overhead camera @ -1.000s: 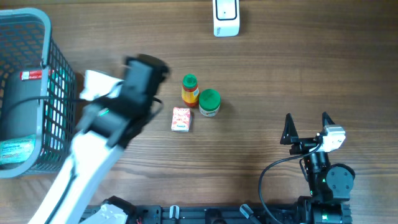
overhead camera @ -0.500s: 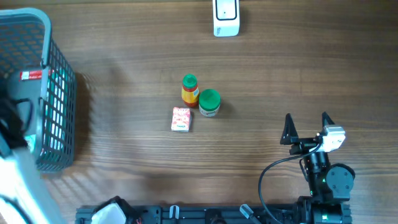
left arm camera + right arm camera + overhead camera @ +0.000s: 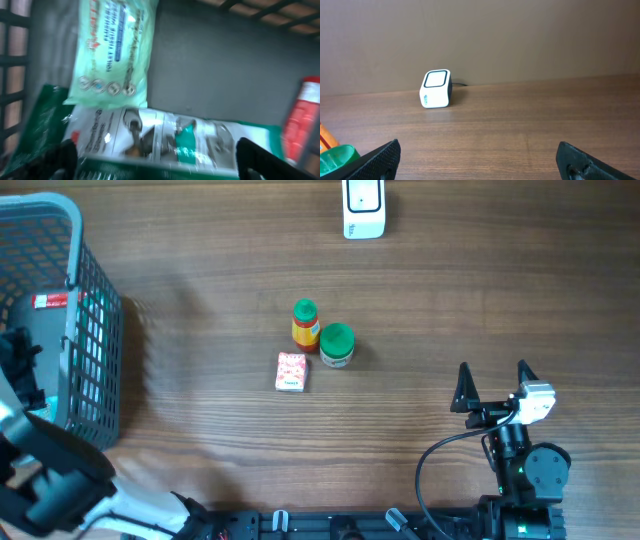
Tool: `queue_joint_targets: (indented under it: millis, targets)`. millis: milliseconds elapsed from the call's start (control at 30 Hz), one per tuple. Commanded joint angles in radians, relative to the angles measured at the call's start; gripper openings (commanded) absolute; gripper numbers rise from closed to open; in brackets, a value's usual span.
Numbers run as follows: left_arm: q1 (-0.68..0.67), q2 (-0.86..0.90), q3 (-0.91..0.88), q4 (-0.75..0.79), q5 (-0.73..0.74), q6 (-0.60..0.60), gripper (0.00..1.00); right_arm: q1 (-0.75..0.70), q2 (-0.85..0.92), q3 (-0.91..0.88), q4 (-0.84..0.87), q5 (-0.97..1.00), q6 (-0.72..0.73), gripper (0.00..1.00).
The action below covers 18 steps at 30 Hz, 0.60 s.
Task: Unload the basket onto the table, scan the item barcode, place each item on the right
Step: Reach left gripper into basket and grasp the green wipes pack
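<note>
Glossy white-and-green pouch [image 3: 165,140] lies flat on the grey floor of the basket [image 3: 95,330]. It's crinkly film, w/ print too blurred to read (no barcode I can make out). L gripper [image 3: 157,160] hangs over it, fingers spread wide, gripping nothing. Beside the pouch is a soft pale-green tissue pack [image 3: 112,50]; a dark green bag [image 3: 40,130] and a red pack [image 3: 302,120] are cut off at the frame edges. Basket walls are dark mesh. Mid wooden table [image 3: 480,290]: orange bottle [image 3: 305,323], green-lidded jar [image 3: 337,345], small pink box [image 3: 291,371], close together. White boxy scanner [image 3: 363,208] sits at the far edge. R gripper [image 3: 492,385] is spread open, empty, well apart from everything.
</note>
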Motion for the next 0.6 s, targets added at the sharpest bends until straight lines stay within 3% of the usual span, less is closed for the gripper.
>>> queue_joint_targets:
  millis: [0, 233, 567]
  targets:
    - [0.003, 0.099, -0.001, 0.013, 0.007, 0.021, 0.84, 0.003, -0.004, -0.001, 0.004, -0.001, 0.002, 1.00]
    - [0.003, 0.204, -0.002, 0.037, -0.078, 0.020, 0.84, 0.003, -0.004, -0.001, 0.004, -0.001, 0.002, 1.00]
    - [0.005, 0.215, -0.002, 0.052, -0.156, 0.021, 0.86, 0.003, -0.004, -0.001, 0.004, -0.001, 0.002, 1.00]
